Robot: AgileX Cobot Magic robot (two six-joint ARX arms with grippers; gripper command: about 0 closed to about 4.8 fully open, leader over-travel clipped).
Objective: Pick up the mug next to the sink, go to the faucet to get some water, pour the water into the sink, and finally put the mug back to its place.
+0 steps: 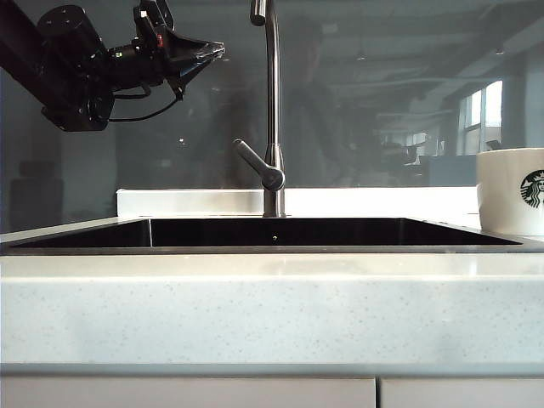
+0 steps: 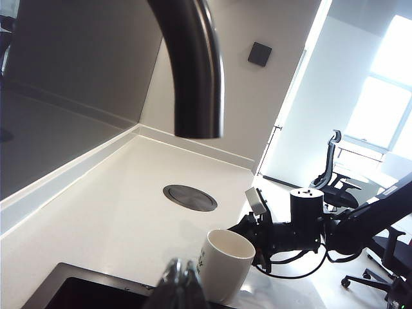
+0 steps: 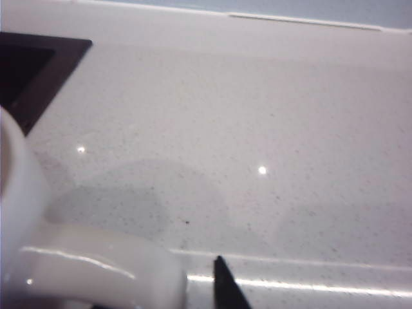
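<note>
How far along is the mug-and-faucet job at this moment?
The mug stands upright on the counter beside the sink; no water runs from the faucet. The right gripper sits at the mug's handle, grip unclear; the left gripper hangs shut high beside the faucet. Whether this precedes pick-up or follows the return cannot be told.

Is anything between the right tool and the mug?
Nothing visible. The right tool is right at the mug on the countertop beside the sink; its handle lies just by a fingertip. The left tool hangs shut, high by the faucet, well clear.
</note>
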